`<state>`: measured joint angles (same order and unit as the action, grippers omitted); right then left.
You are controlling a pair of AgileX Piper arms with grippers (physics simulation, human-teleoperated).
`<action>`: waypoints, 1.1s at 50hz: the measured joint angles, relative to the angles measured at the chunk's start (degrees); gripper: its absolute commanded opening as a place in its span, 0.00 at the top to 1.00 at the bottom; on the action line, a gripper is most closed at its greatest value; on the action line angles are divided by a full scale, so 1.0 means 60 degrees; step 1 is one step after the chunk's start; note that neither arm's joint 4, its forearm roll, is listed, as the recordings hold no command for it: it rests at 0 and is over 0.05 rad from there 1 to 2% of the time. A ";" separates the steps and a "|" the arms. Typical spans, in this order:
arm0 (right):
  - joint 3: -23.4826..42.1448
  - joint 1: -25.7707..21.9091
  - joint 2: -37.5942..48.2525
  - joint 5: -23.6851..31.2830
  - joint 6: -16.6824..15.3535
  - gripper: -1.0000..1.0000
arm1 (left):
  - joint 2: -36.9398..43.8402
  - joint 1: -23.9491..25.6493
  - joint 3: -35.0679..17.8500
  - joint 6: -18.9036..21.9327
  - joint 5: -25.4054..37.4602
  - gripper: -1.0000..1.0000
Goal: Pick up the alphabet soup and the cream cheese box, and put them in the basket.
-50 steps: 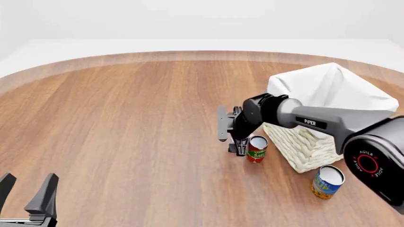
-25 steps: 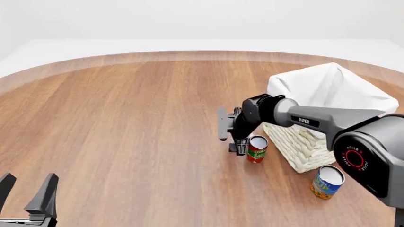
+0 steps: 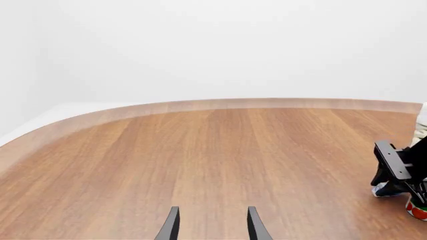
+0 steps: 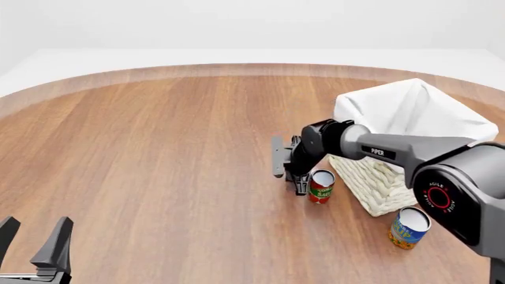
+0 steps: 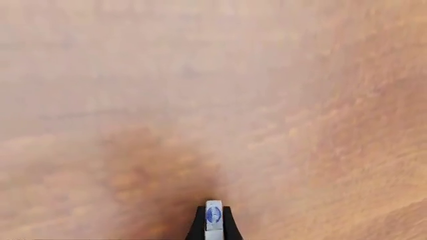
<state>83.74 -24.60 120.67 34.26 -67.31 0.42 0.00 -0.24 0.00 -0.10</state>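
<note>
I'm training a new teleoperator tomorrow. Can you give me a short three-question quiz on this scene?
1. True or false: the alphabet soup is already inside the basket.
2. What does the right end effector grip? A) the alphabet soup B) the cream cheese box C) nothing
3. Fill in: the left end effector is ____ (open or shut).

Key: 1 false, it stands on the table beside the basket; 2 B; 3 open.

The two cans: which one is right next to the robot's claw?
The red-and-green can, standing beside the right gripper. The blue-and-yellow alphabet soup sits farther off, near the basket corner.
</note>
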 measured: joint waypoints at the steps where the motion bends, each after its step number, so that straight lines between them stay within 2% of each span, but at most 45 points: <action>1: -0.0021 -0.0008 -0.0011 -0.0020 -0.0008 1.00 | 0.0000 0.0000 0.0000 0.0000 0.0000 0.00; 23: -0.0222 -0.0078 -0.0149 -0.0290 -0.0180 1.00 | 0.0000 0.0000 0.0000 0.0000 0.0000 0.00; 55: 0.0072 0.0075 -0.0257 -0.0424 -0.0902 1.00 | 0.0000 0.0000 0.0000 0.0000 0.0000 0.00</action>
<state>84.16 -24.15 119.12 31.72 -72.73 0.42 0.00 -0.24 0.00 -0.10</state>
